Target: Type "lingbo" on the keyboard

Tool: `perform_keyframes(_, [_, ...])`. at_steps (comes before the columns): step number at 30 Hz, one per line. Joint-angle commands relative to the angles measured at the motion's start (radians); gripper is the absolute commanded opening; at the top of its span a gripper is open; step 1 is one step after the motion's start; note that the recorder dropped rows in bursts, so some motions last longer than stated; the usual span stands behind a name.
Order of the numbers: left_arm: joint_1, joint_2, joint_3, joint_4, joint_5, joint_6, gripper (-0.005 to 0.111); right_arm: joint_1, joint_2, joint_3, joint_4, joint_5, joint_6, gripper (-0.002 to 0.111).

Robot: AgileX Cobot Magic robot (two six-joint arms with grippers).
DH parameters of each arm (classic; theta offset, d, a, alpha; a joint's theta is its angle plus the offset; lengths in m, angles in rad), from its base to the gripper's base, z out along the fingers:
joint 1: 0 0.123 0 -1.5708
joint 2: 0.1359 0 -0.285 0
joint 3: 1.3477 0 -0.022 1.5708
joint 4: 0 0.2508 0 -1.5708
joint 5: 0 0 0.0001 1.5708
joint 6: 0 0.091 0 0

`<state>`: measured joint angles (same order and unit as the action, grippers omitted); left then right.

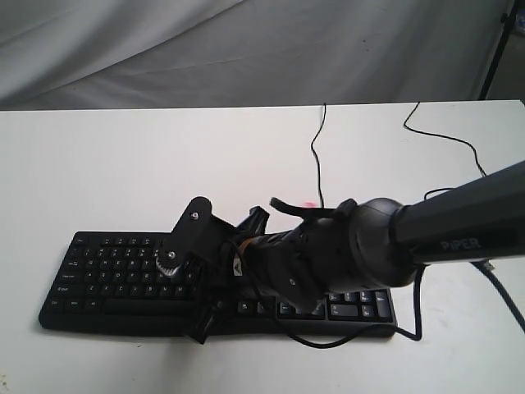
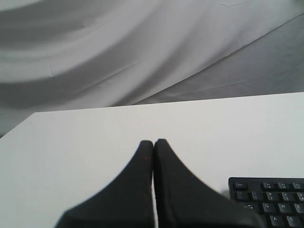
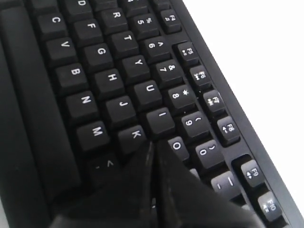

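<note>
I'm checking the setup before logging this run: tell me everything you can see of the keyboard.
The keyboard is a wide, flat, black full-size board, plastic by its look, with white legends on its keys. It lies flat on the white table, long side across the exterior view. The right arm hides its middle; letter keys show at left, more keys at right. The right gripper, jaws shut, hangs over the keys near K and O; whether it touches cannot be told.

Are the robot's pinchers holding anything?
No, nothing. The left gripper is shut empty over the table; the right gripper is shut empty, its tips over the keyboard near K.
</note>
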<state>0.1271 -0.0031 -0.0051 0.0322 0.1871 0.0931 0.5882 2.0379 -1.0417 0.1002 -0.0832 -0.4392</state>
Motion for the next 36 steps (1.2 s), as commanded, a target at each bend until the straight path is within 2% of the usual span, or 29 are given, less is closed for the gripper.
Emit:
perform_keyframes(1, [-0.004, 0.003, 0.005, -0.001, -0.004, -0.003, 0.001, 0.001, 0.012, -0.002, -0.012, 0.011, -0.005, 0.000])
perform_keyframes(11, [-0.004, 0.003, 0.005, -0.001, -0.004, -0.003, 0.001, 0.001, -0.058, -0.006, -0.013, 0.030, -0.005, 0.000])
perform_keyframes(19, [-0.004, 0.003, 0.005, -0.001, -0.004, -0.003, 0.001, 0.001, -0.057, -0.077, -0.027, 0.048, -0.005, 0.000])
perform_keyframes(36, [-0.004, 0.003, 0.005, -0.001, -0.004, -0.003, 0.001, 0.001, 0.046, -0.136, -0.046, 0.033, -0.002, 0.000])
